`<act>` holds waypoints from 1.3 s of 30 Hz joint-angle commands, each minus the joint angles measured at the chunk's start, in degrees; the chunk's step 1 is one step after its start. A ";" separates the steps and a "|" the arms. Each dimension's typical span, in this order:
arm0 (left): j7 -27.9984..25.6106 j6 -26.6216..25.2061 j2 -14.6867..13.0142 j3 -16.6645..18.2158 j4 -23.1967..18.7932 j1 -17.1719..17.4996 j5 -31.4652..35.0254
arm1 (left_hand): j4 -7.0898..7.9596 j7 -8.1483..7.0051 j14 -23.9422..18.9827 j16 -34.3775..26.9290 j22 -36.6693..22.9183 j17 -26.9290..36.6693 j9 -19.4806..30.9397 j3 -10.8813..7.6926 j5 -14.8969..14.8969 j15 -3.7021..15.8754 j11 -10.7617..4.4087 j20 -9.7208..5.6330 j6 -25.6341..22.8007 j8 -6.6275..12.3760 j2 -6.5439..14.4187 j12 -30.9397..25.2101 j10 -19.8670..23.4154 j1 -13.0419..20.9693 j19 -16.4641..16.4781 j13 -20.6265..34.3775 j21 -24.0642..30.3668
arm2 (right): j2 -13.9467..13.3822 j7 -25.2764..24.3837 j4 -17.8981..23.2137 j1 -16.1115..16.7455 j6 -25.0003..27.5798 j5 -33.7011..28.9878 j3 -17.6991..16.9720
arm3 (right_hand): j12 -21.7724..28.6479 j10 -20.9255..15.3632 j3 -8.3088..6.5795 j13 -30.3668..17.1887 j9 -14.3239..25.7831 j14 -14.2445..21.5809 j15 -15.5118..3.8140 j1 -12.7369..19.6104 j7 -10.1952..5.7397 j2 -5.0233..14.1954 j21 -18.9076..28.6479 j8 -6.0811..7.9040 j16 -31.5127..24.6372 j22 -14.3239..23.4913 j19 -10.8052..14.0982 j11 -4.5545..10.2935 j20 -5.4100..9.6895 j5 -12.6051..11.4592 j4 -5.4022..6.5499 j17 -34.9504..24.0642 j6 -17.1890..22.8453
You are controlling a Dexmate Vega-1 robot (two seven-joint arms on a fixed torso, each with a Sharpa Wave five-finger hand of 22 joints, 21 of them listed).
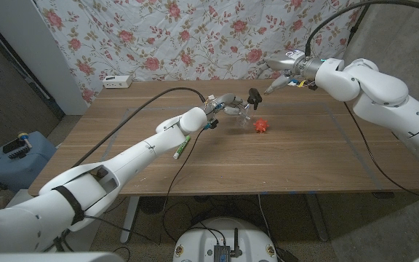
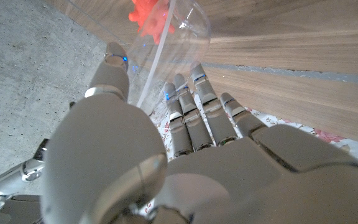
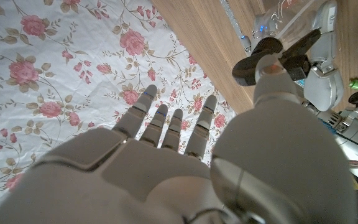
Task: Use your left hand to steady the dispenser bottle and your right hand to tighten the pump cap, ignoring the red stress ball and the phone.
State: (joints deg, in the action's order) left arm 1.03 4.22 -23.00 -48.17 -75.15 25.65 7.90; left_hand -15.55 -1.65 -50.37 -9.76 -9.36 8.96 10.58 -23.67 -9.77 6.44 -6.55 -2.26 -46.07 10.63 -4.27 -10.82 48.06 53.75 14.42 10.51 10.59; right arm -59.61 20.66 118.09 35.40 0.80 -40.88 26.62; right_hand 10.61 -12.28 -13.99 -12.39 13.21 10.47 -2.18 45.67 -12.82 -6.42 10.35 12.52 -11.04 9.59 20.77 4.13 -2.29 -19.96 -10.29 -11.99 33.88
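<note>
Floral cloth backs the wooden table [image 1: 304, 156]. Near its middle, the left robot hand [image 1: 224, 106] grips the clear dispenser bottle [image 1: 244, 116]; steadying looks done. The right robot hand [image 1: 282, 69] hovers open, apart from the black pump cap [image 1: 254, 96], which it must next reach and twist.

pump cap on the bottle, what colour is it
Black; the pump cap shows best in the right wrist view.

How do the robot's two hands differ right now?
The left hand is low over the table, its fingers around the clear dispenser bottle; the right hand hangs in the air beyond the bottle and holds nothing. The left hand's fingers curl on the bottle; the right hand's fingers are stretched out and apart. Both are pale grey with the same build.
</note>
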 commanded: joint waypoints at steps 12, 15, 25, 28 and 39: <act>-0.80 -1.66 -0.13 -0.13 -1.52 0.47 0.53 | 6.71 -2.26 -0.43 -0.28 -0.13 0.26 0.28 -6.70 -0.45 3.95 -1.12 -4.43 -3.88 0.19 4.74 -0.31 1.41 -1.73 0.06 0.18 -0.02 | -0.11 -8.19 -6.90 -0.08 -11.28 -1.57 0.27 | 0.22 1.62 0.14 -0.25 0.29 -1.58 -2.33 1.77 0.03 -0.96 0.10 0.77 -0.35 0.22 -1.25 3.82 1.34 -2.44 0.90 -0.29 0.36; -0.91 -1.88 -0.23 -0.12 -1.85 0.66 0.56 | 6.67 -2.31 -0.39 -0.25 -0.13 0.25 0.28 -6.72 -0.46 4.01 -1.11 -4.47 -3.85 0.18 4.72 -0.30 1.40 -1.71 0.06 0.18 -0.01 | 0.04 -8.13 -7.04 -0.02 -11.86 -1.41 0.31 | 0.22 1.84 0.13 -0.24 0.33 -1.64 -2.62 2.03 0.03 -1.00 0.13 0.92 -0.38 0.22 -1.31 4.28 1.41 -2.74 0.91 -0.30 0.60; -1.19 -2.55 -0.61 -0.07 -3.06 1.23 0.77 | 6.72 -2.24 -0.39 -0.25 -0.13 0.25 0.28 -6.75 -0.47 4.00 -1.12 -4.49 -3.90 0.20 4.76 -0.32 1.45 -1.82 0.07 0.18 -0.01 | 0.16 -7.12 -7.69 0.08 -13.28 -0.68 0.41 | 0.29 2.22 0.00 -0.22 0.46 -1.96 -2.90 2.79 0.04 -0.93 0.17 1.38 -0.38 0.22 -1.53 4.65 1.61 -3.47 0.91 -0.33 1.46; -1.33 -2.61 -0.67 -0.03 -3.30 1.39 0.79 | 6.72 -2.20 -0.38 -0.24 -0.13 0.25 0.28 -6.76 -0.47 3.98 -1.18 -4.47 -3.97 0.22 4.77 -0.31 1.42 -1.84 0.05 0.18 -0.02 | 0.22 -6.92 -7.76 0.13 -13.48 -0.73 0.48 | 0.33 2.27 -0.03 -0.22 0.50 -2.09 -2.96 2.99 0.04 -0.92 0.19 1.52 -0.36 0.21 -1.59 4.58 1.61 -3.66 0.91 -0.34 1.73; -1.33 -2.61 -0.80 -0.12 -3.86 1.68 0.98 | 6.72 -2.32 -0.37 -0.23 -0.13 0.24 0.28 -6.77 -0.47 3.99 -1.15 -4.46 -3.90 0.19 4.77 -0.31 1.43 -1.92 0.06 0.18 -0.01 | 0.49 -5.86 -8.10 -0.38 -14.35 -1.31 0.98 | 0.51 2.24 -0.07 -0.20 0.61 -2.21 -3.04 3.44 0.04 -0.85 0.25 1.95 -0.42 0.21 -1.65 4.62 1.68 -4.21 1.01 -0.37 2.62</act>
State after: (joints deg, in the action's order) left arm -0.17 1.86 -23.57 -48.32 -78.13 26.94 8.70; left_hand -15.55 -1.65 -50.26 -9.65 -9.36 8.96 10.55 -23.67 -9.92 6.33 -6.55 -2.26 -46.07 10.65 -4.27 -10.82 48.06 53.75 14.41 10.52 10.58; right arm -59.37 13.80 110.49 35.43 -12.39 -41.68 27.08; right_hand 10.82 -9.82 -13.86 -12.38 13.72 8.45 -2.35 48.66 -12.89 -7.30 10.35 13.82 -11.04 9.59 19.14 8.41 -0.66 -23.74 -9.61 -12.13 35.83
